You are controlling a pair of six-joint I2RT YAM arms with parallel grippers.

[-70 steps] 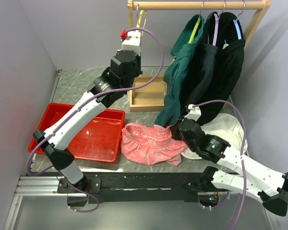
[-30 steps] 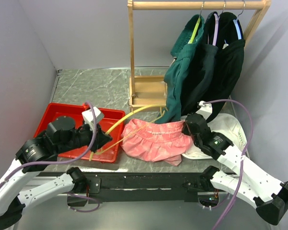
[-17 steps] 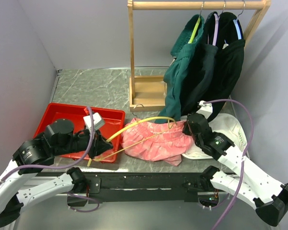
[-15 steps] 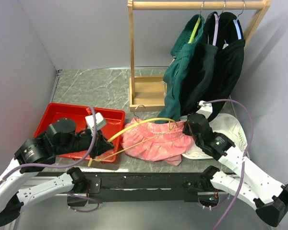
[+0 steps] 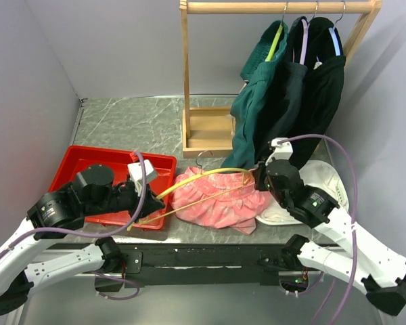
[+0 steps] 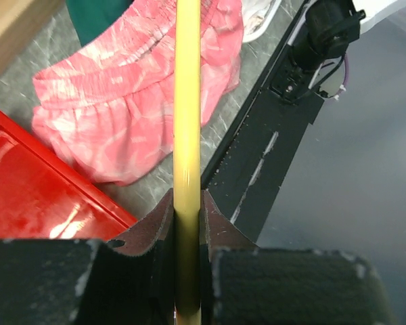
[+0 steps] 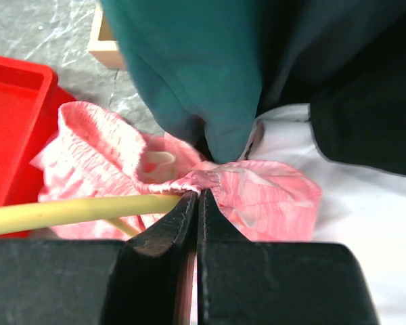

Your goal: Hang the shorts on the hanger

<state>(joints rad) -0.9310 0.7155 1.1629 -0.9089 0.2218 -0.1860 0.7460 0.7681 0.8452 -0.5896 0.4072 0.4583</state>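
Note:
The salmon-pink shorts [image 5: 213, 203] lie crumpled on the table in front of the rack; they also show in the left wrist view [image 6: 108, 115] and the right wrist view [image 7: 271, 193]. My left gripper [image 5: 151, 205] is shut on one end of the yellow hanger [image 5: 203, 174], which reaches right over the shorts, its metal hook pointing back. The yellow bar [image 6: 187, 122] runs up between my left fingers. My right gripper [image 5: 258, 177] is shut on the gathered waistband [image 7: 189, 183] at the shorts' right end, lifting it beside the hanger's far end [image 7: 81, 210].
A red tray [image 5: 88, 169] sits at the left under my left arm. A wooden rack [image 5: 206, 132] stands behind, with dark green garments [image 5: 284, 101] hanging at the right. A white cloth [image 5: 321, 183] lies under my right arm.
My left arm came down from the rack with the yellow hanger and laid it across the shorts. My right gripper has lifted the waistband slightly up and back.

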